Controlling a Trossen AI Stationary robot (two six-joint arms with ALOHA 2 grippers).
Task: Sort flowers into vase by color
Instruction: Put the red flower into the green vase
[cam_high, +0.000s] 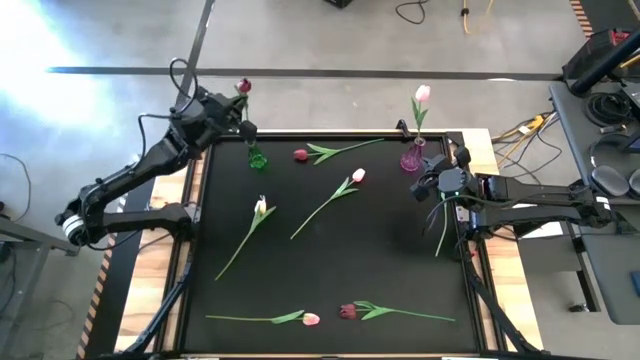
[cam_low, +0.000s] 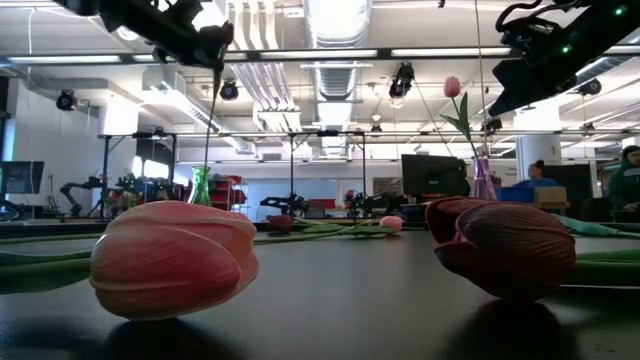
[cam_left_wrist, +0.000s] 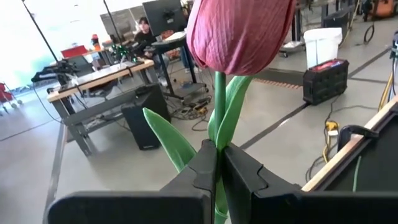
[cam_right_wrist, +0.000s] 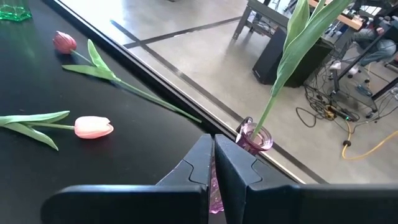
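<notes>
The left gripper (cam_left_wrist: 217, 163) is pinching the dark red tulip (cam_left_wrist: 239, 34) by its thin, light, bendy stem, hovering above the green vase (cam_high: 257, 158); the right gripper (cam_right_wrist: 212, 155) is sitting closed, empty, beside the pink vase (cam_right_wrist: 252, 137)

Two dark, matte-black jointed arms, the left arm (cam_high: 130, 180) and right arm (cam_high: 540, 195), are built of boxy links with rounded joints. A thin black cable loops above the left arm's wrist. Each ends in a black pincer of two flat, angular plastic fingers (cam_left_wrist: 205, 168).

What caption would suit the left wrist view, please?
Left tool shut on a dark red tulip's stem.
</notes>
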